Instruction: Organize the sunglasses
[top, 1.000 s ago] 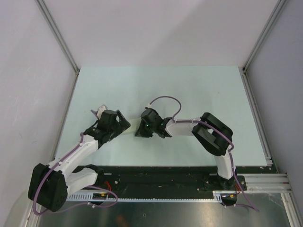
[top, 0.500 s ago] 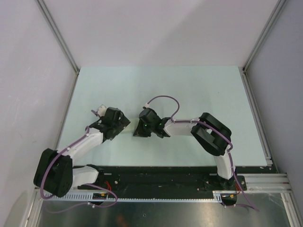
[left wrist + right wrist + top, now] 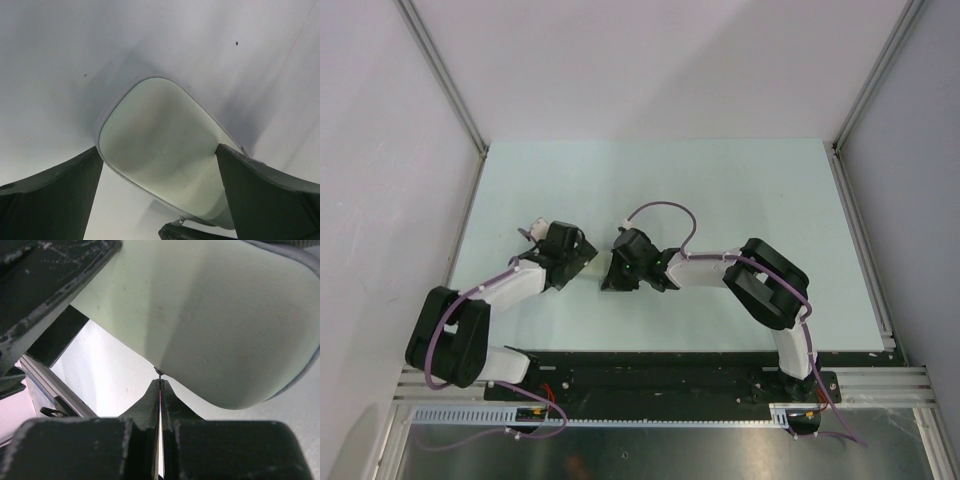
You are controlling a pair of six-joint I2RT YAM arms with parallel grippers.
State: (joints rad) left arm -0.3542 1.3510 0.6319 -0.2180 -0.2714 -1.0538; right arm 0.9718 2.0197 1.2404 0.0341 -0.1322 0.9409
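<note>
The oblong beige case (image 3: 160, 135) lies tilted between my left gripper's fingers (image 3: 65, 195). My left gripper (image 3: 159, 200) is open around the case across its width. My right gripper (image 3: 160, 385) is shut on the small metal zipper pull (image 3: 158, 373) at the edge of the case (image 3: 225, 315). In the top view the left gripper (image 3: 582, 262) and right gripper (image 3: 612, 274) meet at the table's middle and cover the case. The sunglasses are not in view.
The pale green table (image 3: 720, 190) stretches behind and to both sides of the grippers. A metal rail (image 3: 860, 240) runs along its right edge, and grey walls enclose it.
My left arm's elbow has swung forward and right while its gripper shifted slightly away from the bases. My right gripper has edged a little left, still shut.
</note>
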